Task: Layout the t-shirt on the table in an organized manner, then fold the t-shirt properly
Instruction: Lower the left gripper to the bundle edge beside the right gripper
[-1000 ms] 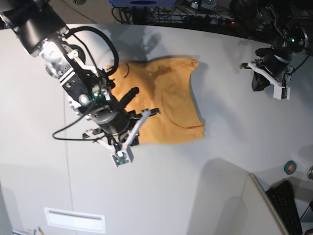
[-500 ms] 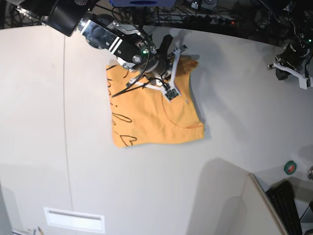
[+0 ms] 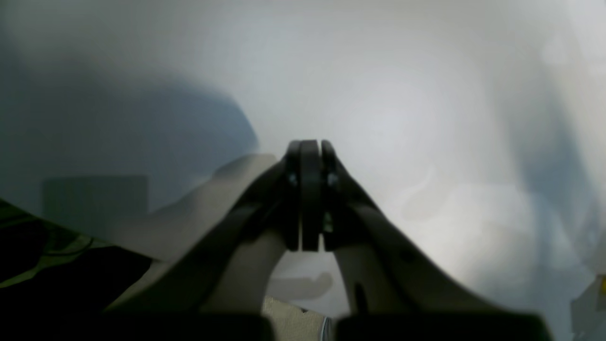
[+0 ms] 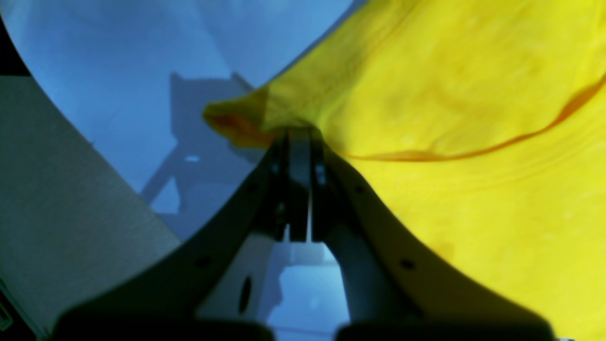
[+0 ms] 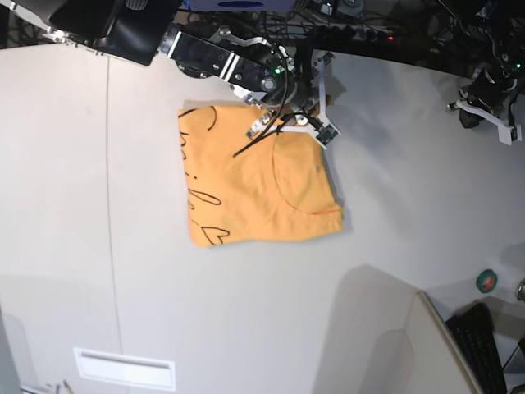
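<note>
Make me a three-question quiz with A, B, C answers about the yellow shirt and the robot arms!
1. Where is the left gripper?
A. Pressing on the t-shirt
B. Off by the table's far edge, away from the t-shirt
C. Beside the keyboard

2. What colour is the lettering on the t-shirt?
A. Black
B. Red
C. White

3. What is the right gripper doing?
A. Wide open above the table
B. Shut above a corner of the t-shirt
C. Holding a cup

Answers: 1 B, the base view shows it apart from the cloth. 2 A, dark cursive runs along the shirt's edge. 3 B, the right wrist view shows shut jaws above yellow fabric.
</note>
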Robot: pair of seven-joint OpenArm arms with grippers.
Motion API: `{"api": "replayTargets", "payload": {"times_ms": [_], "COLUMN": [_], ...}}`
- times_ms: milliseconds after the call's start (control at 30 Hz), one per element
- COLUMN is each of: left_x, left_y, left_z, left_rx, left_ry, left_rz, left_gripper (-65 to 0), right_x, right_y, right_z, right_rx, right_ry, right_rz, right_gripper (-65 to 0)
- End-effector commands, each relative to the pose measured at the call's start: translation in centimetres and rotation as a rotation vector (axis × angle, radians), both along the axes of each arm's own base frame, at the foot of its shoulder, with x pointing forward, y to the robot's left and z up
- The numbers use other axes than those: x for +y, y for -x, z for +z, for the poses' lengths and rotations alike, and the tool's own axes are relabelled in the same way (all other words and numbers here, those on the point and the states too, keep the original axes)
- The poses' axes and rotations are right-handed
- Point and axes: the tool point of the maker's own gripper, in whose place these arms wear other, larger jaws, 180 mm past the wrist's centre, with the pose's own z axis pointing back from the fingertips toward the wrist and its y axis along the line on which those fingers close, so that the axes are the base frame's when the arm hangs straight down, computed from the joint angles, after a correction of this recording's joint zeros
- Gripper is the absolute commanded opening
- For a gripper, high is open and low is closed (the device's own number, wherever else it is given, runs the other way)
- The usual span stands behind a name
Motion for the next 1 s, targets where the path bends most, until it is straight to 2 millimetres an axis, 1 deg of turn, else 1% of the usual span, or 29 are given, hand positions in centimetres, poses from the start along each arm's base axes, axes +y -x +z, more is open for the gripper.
{"api": "replayTargets", "payload": {"times_ms": [0, 100, 133, 167, 200, 233, 267, 300, 367, 400, 467, 500, 567, 667, 733, 800, 867, 933, 967], "left_x": [0.1, -1.7, -2.6, -3.9, -4.9, -6.0, -7.1, -8.0, -9.7, -10.6, -12.2, -13.0, -14.8, -17.7, -19.5, -21.1, -22.2, -23.0, -23.8], "left_y": [-1.7, -2.6, -2.9, -3.3, -3.5, -3.9, -4.2, -4.3, -4.7, -4.9, -5.5, -6.0, -6.5, -7.7, -7.9, -8.4, -8.9, -9.3, -9.5], "left_z": [1.5, 1.8, 1.8, 1.9, 2.3, 2.7, 3.1, 3.4, 3.9, 4.1, 4.6, 4.8, 4.7, 4.1, 3.0, 2.3, 1.6, 0.9, 0.7], "left_rx": [-0.054, -0.053, -0.054, -0.063, -0.073, -0.087, -0.105, -0.118, -0.137, -0.148, -0.18, -0.197, -0.209, -0.202, -0.174, -0.158, -0.137, -0.121, -0.113], "left_ry": [-0.022, -0.036, -0.036, -0.032, -0.037, -0.041, -0.035, -0.016, 0.059, 0.114, 0.203, 0.241, 0.297, 0.344, 0.386, 0.423, 0.453, 0.478, 0.494], "left_rz": [-0.029, -0.107, -0.133, -0.16, -0.185, -0.209, -0.229, -0.241, -0.267, -0.279, -0.304, -0.319, -0.351, -0.411, -0.445, -0.473, -0.491, -0.5, -0.508], "left_gripper": [-65.0, -65.0, -65.0, -65.0, -61.5, -54.6, -46.9, -41.5, -27.3, -20.1, -9.9, -6.3, -3.5, -3.3, -3.3, -3.3, -3.3, -3.3, -3.3], "right_x": [1.3, 2.0, 1.4, 0.9, 0.2, -0.8, -2.1, -3.4, -6.3, -7.9, -10.4, -11.6, -13.3, -15.1, -16.2, -16.6, -17.1, -17.2, -17.3], "right_y": [-0.8, -1.1, -1.3, -1.7, -2.6, -4.0, -4.8, -5.7, -7.6, -8.3, -9.2, -9.6, -9.9, -10.1, -10.2, -10.2, -10.2, -10.1, -10.0], "right_z": [1.5, 3.4, 3.8, 4.8, 6.0, 7.2, 7.9, 8.7, 9.8, 10.1, 10.2, 10.0, 9.6, 9.3, 9.1, 9.0, 8.8, 8.6, 8.5], "right_rx": [-0.034, -0.059, -0.071, -0.095, -0.118, -0.143, -0.152, -0.165, -0.191, -0.201, -0.215, -0.22, -0.222, -0.227, -0.23, -0.225, -0.223, -0.218, -0.216], "right_ry": [-0.047, -0.1, -0.105, -0.127, -0.152, -0.176, -0.191, -0.206, -0.224, -0.223, -0.208, -0.195, -0.172, -0.149, -0.135, -0.131, -0.127, -0.123, -0.12], "right_rz": [0.01, 0.015, 0.014, 0.009, -0.012, -0.052, -0.095, -0.144, -0.252, -0.3, -0.366, -0.391, -0.423, -0.459, -0.479, -0.494, -0.51, -0.514, -0.514], "right_gripper": [-65.0, -65.0, -65.0, -65.0, -65.0, -65.0, -65.0, -65.0, -65.0, -65.0, -65.0, -65.0, -65.0, -65.0, -65.0, -65.0, -65.0, -65.0, -65.0]}}
